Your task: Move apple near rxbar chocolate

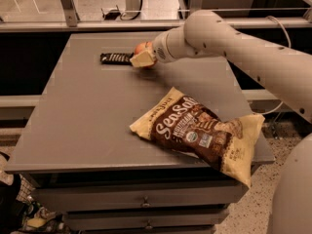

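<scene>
Round orange-red apple point(140, 48) sits clamped between our jaws, low over the far side of the grey metal desk point(87, 111). A large yellow-and-brown chip bag point(200, 130) lies well apart, blocking nothing. Our cream gripper point(143, 57) hangs just beside the flat black-wrapped rxbar chocolate point(116, 58), so we judge that setting down here should suffice.
</scene>
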